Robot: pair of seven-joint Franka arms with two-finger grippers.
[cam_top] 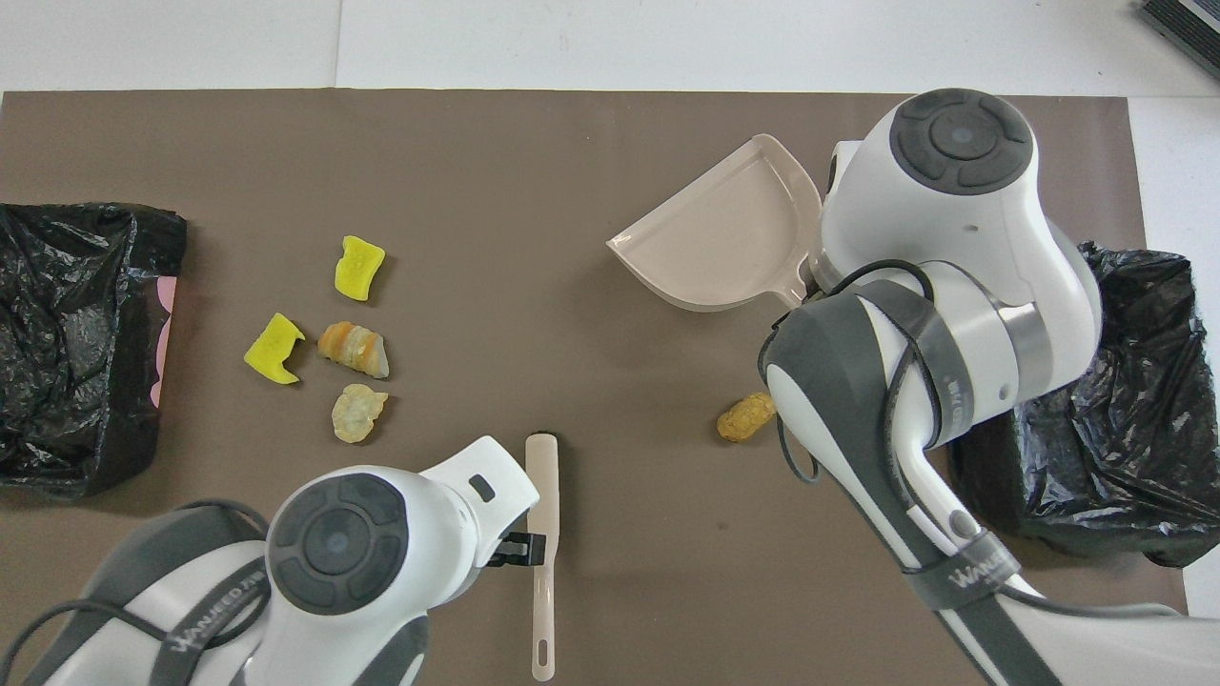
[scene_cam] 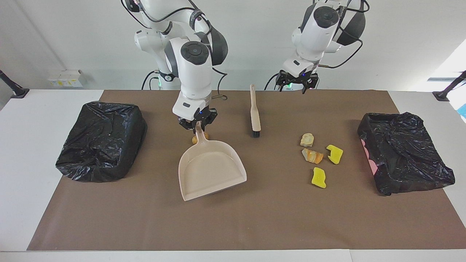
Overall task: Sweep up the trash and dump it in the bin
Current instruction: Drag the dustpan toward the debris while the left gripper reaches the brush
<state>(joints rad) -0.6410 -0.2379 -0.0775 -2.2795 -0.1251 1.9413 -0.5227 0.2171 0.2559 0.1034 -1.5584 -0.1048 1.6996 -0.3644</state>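
While clamped, right hand (scene_cam: 197, 126) holds dustpan (scene_cam: 210, 168)

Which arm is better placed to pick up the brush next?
Left. The left gripper is open, empty and raised close beside the brush handle. The right gripper is shut on the dustpan handle, so it is occupied.

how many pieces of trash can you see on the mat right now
5. Two yellow wedges and two tan lumps lie toward the left arm's end; one tan lump lies by the dustpan's handle. Others may be hidden.
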